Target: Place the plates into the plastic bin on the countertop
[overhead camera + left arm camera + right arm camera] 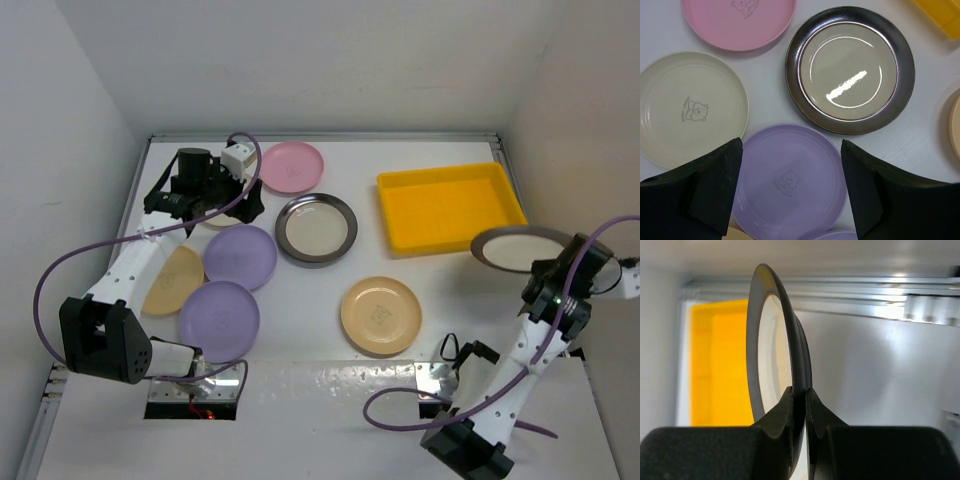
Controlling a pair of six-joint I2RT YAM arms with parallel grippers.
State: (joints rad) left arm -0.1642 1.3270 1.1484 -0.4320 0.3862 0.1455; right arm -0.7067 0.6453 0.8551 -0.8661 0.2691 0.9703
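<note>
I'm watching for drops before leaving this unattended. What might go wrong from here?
1. The right pincer holds a steel plate only by its rim; it may slip.
2. In the top view that plate hangs by the bin's near right corner; let go there, it may catch the wall.
3. The left pincer hovers open over a lilac plate, with the cream plate close by; a finger coming down may nudge it.

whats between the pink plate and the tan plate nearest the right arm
A dark-rimmed steel plate lies flat between them, touching neither. This shows clearest in the top view.
</note>
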